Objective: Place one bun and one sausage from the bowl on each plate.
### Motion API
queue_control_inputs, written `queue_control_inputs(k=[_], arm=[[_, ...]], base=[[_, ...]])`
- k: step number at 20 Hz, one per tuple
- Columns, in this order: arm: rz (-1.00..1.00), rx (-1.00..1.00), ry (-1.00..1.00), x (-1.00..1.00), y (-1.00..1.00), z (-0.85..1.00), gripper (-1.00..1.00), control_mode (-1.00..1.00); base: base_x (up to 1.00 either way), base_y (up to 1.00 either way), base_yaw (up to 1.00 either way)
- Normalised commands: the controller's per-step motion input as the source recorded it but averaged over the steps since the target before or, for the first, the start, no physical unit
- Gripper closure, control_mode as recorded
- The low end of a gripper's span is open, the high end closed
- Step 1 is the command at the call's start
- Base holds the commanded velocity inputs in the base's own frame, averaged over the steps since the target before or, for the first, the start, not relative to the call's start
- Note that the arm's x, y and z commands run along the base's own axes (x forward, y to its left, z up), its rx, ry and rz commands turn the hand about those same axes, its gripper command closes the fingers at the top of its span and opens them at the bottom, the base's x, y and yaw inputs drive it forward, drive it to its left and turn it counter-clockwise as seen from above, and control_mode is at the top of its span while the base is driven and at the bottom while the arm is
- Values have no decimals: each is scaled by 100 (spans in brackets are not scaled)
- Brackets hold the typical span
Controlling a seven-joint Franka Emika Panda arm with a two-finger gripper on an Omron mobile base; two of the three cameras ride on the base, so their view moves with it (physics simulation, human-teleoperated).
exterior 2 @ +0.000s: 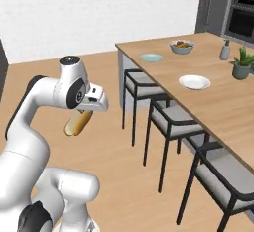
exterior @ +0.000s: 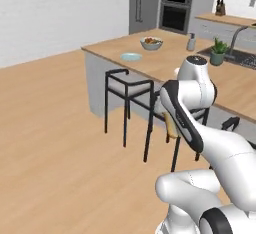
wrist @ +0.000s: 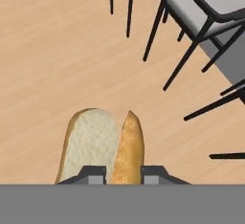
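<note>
The fingers are pinched shut on a bun, gripping it at its near end. In the hand view the bun is split lengthwise: a pale cut face on the left half, a golden crust on the right half. It hangs over the wooden floor, with dark stool legs beyond it.

In the right base view the bun hangs below the hand, held well short of the counter and above the floor. In the left base view only a sliver of the bun shows, behind the arm.

On the counter:
- White plate: near the counter's middle, bare.
- Blue plate: nearer the far corner, bare.
- Grey bowl of buns and sausages: beyond the blue plate.
- Potted plant: beside the sink.

Three stools stand along the counter's near side.
</note>
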Motion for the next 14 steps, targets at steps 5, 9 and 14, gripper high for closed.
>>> queue_control_inputs(k=[5,9,14], arm=[[0,0,0,0,0,0,100,100],[0,0,0,0,0,0,100,100],[0,0,0,0,0,0,100,100]], base=[[100,93,-57],[100,91,-58],[100,83,-58]])
